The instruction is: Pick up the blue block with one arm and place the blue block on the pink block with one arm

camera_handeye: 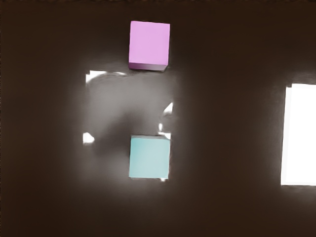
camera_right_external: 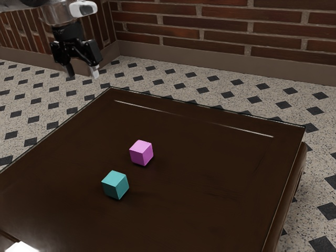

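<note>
A teal-blue block (camera_right_external: 115, 184) rests on the dark brown table (camera_right_external: 220, 173), toward its front. Just behind it and slightly to the exterior view's right sits a pink block (camera_right_external: 141, 152), a small gap apart. My gripper (camera_right_external: 82, 71) hangs high above the table, open and holding nothing, far from both blocks. From the wrist camera I look straight down on the blue block (camera_handeye: 149, 157) and the pink block (camera_handeye: 149, 45), each lying flat on the glossy tabletop.
The table has a raised rim (camera_right_external: 194, 118) along its back edge and stands on a speckled tiled floor (camera_right_external: 210, 84). A brick wall (camera_right_external: 220, 26) runs behind. Bright reflections (camera_handeye: 298, 134) show on the tabletop in the wrist view.
</note>
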You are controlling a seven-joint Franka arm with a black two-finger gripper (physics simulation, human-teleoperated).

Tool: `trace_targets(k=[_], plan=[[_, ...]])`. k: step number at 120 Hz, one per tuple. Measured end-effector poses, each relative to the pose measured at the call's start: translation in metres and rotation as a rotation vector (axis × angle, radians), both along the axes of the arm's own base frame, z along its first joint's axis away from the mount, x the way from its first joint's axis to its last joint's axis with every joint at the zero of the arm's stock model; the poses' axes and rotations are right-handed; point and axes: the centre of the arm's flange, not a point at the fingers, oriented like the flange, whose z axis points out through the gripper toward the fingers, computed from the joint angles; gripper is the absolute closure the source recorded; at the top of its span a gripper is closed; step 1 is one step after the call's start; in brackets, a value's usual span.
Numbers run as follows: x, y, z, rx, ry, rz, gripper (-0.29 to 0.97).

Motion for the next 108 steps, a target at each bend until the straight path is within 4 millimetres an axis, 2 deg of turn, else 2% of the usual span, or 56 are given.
trace_targets(k=[6,10,18,22,25,35,39,45,51,68,85,108], plan=[[0.008,0.001,-0.008,0.003,-0.004,0.005,0.0],[0.016,0.006,-0.021,0.007,0.008,0.017,0.0],[0.042,0.03,-0.07,0.021,0.071,0.068,0.0],[0.042,0.038,-0.095,0.018,0.1,0.084,0.0],[0.031,0.036,-0.114,0.007,0.119,0.082,0.0],[-0.043,0.013,-0.183,0.003,0.143,0.045,0.0],[-0.064,0.006,-0.208,0.012,0.133,0.035,0.0],[-0.08,0.0,-0.239,0.028,0.104,0.028,0.0],[-0.081,-0.005,-0.264,0.043,0.068,0.021,0.0],[-0.059,-0.022,-0.302,0.071,-0.052,-0.007,0.0],[-0.04,-0.027,-0.331,0.077,-0.102,0.02,0.0],[-0.032,-0.039,-0.355,0.072,-0.124,0.036,0.0]])
